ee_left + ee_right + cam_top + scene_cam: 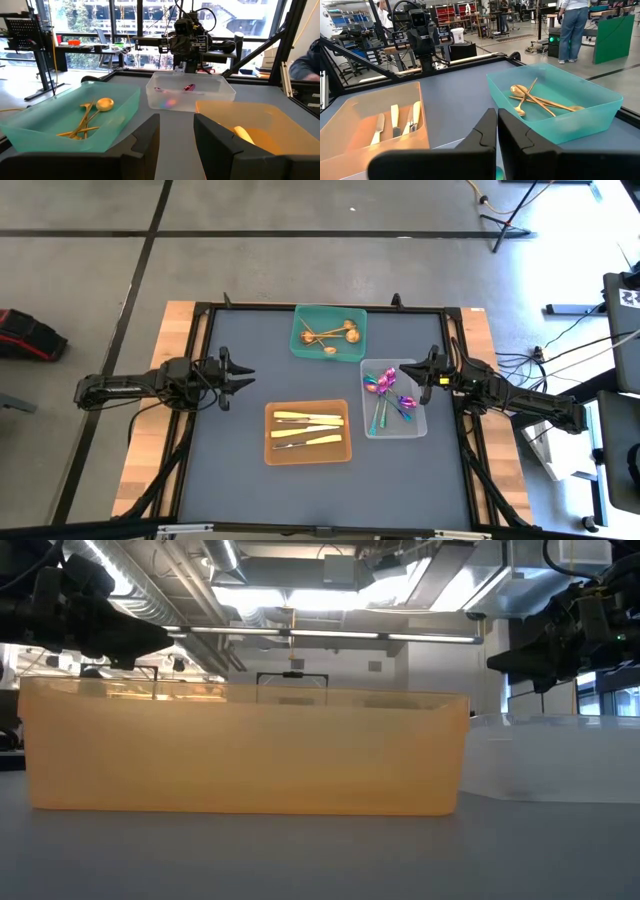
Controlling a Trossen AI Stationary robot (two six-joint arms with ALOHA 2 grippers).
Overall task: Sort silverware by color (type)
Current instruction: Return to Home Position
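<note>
Gold spoons [330, 335] lie in a teal tray [300, 345] at the table's far side, also seen in the right wrist view [535, 100]. Yellow-handled knives [308, 430] lie side by side in an orange tray [272, 455] near the middle. Purple spoons with teal handles [388, 395] lie piled in a clear tray [418, 425]. My left gripper [243, 374] hovers open over bare table, left of the trays. My right gripper [403, 370] is shut and empty, raised above the clear tray's far edge.
The three trays stand close together in the table's middle and far right. Bare grey table lies to the left and along the near edge. In the low view the orange tray wall [240, 755] fills the foreground. A person [572, 25] stands in the room beyond.
</note>
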